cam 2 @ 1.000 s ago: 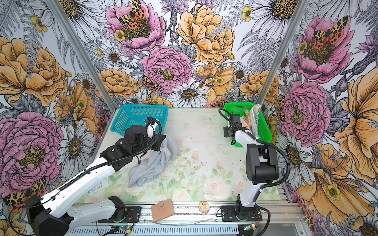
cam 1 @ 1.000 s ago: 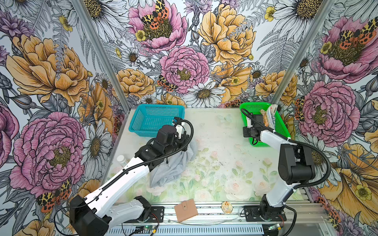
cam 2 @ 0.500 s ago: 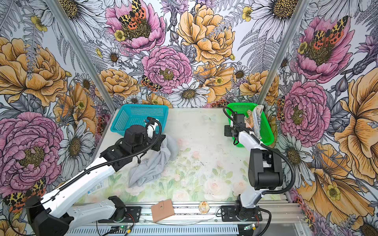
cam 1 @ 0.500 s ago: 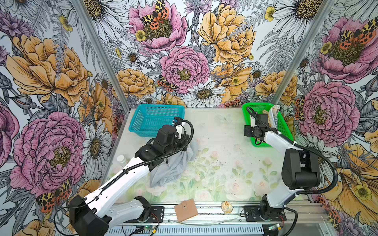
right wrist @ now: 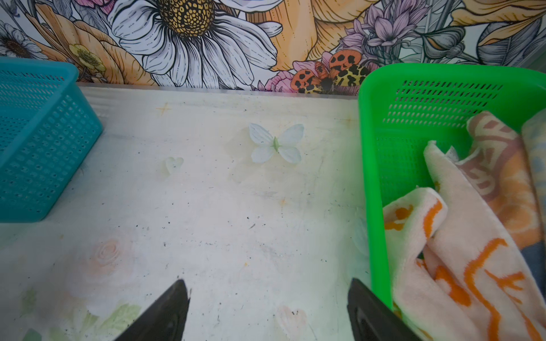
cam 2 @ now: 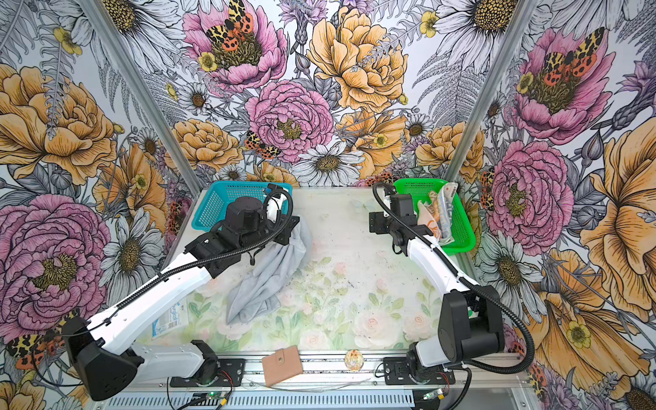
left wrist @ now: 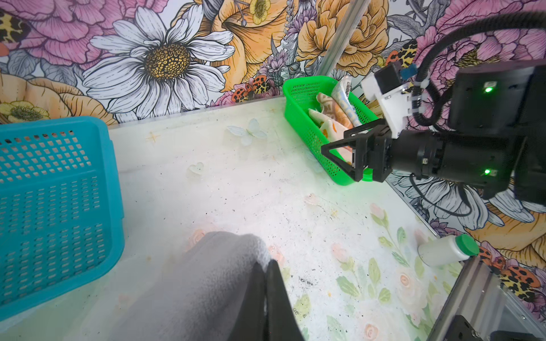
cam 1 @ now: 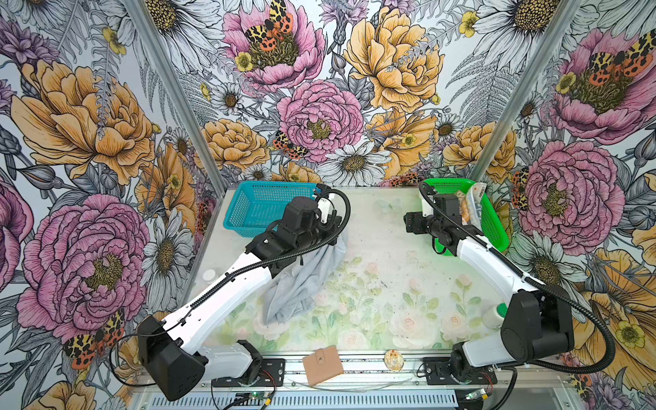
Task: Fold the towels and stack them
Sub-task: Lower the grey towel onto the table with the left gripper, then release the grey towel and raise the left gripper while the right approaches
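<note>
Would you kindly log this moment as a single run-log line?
left gripper: shut on grey towel | right gripper: open beside green basket | flowered towel, lettered towel: in green basket

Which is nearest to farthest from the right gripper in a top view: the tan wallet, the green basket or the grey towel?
1. The green basket, at the back right, directly beside the right gripper.
2. The grey towel, across the table, left of centre.
3. The tan wallet, on the front rail, clearly the farthest.
</note>
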Robot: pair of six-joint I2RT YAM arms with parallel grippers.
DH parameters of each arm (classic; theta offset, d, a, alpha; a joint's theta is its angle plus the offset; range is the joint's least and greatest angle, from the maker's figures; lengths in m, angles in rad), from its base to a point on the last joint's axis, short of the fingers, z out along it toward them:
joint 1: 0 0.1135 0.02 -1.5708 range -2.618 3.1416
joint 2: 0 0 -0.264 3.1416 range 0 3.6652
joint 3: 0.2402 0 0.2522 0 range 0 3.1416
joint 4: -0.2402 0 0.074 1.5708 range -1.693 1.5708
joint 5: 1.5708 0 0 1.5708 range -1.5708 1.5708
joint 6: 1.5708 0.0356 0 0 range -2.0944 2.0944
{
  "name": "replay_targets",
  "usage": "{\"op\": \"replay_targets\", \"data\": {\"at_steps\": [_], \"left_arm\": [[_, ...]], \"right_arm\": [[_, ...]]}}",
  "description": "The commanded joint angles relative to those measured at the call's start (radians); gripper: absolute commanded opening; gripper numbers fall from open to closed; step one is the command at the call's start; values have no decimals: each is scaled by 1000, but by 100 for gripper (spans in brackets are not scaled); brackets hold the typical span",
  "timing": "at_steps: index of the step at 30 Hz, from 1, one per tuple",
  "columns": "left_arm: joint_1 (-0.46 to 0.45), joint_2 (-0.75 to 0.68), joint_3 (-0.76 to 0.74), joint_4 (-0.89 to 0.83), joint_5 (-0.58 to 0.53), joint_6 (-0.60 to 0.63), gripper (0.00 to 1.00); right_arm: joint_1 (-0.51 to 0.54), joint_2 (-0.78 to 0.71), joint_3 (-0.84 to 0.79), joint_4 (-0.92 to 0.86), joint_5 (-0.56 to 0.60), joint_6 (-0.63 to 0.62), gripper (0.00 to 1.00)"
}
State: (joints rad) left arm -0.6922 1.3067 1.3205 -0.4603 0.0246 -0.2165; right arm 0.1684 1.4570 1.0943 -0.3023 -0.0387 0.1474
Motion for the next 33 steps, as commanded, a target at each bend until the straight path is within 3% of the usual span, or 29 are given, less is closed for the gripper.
{"op": "replay_targets", "data": {"at_steps": [1,5,10,17,23,29,33], "left_arm": [[-34,36,113,33,38,49,0],[-79,90,262,-12,21,104,0],[-117,98,327,-14,-11,141,0],[-112,124,147,-14,-204,164,0],[-90,204,-11,-13,-326,105,0],[-78,298,8,-85,-495,58,0],[-75,356,44,-113,-539,73,0]], "right_arm": [[10,-21,-17,14,-8,37,86],[14,-41,-43,23,-18,48,87],[14,-67,-66,26,-21,49,87],[14,-78,-89,25,-41,53,87],[20,-109,-133,39,-98,62,87],[46,-139,-187,51,-133,88,86],[58,-174,-217,53,-141,100,86]]}}
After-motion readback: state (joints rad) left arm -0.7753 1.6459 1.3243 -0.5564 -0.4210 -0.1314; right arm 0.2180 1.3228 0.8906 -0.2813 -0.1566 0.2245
